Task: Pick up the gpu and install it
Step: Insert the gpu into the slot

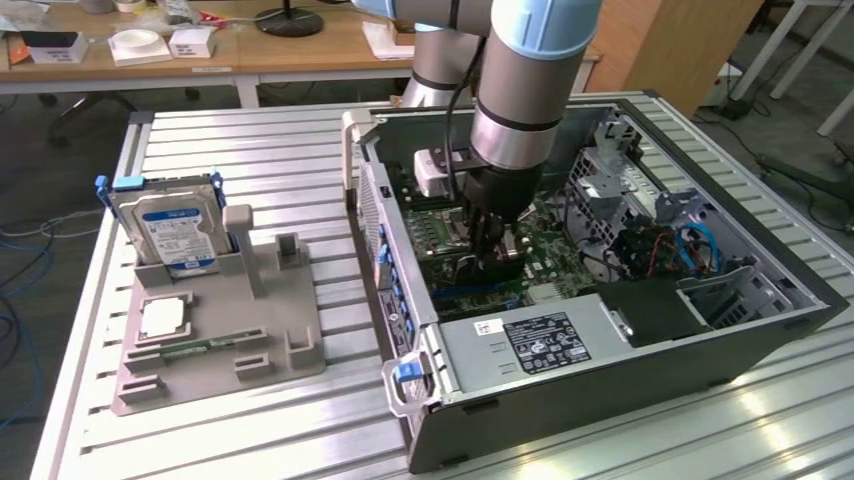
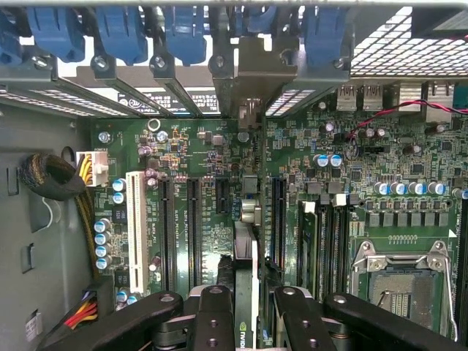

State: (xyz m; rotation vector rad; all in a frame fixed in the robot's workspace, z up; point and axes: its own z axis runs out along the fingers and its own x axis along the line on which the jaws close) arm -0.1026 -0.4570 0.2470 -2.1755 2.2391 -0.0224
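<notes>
One robot arm reaches down into an open computer case (image 1: 747,300) that lies on its side on a slatted metal desk (image 1: 254,150), and its hand (image 1: 491,250) is low over the green motherboard (image 1: 547,260). The hand's dark fingers (image 2: 216,318) are partly closed, one to each side of the gpu (image 2: 247,292), gripping it edge-on. In the wrist view the gpu shows as a thin card seen from its upper edge: a narrow pale strip running away from the camera toward the row of rear bracket openings, with a dark face carrying a small green logo near the fingers and a silver metal bracket end (image 2: 248,208) at its far tip. It stands upright above the motherboard (image 2: 365,168), in line with the black expansion slots (image 2: 194,227), between the slots to either side of it; whether its edge is already seated in a slot cannot be told. Blue retaining clips (image 2: 183,33) line the rear of the case above the bracket openings. In the exterior view the card is mostly hidden behind the hand. On the exterior view's left, well apart from the case, a grey parts holder (image 1: 220,330) stands on the desk with a silver hard drive (image 1: 171,232) bearing a blue and white label upright in it.
</notes>
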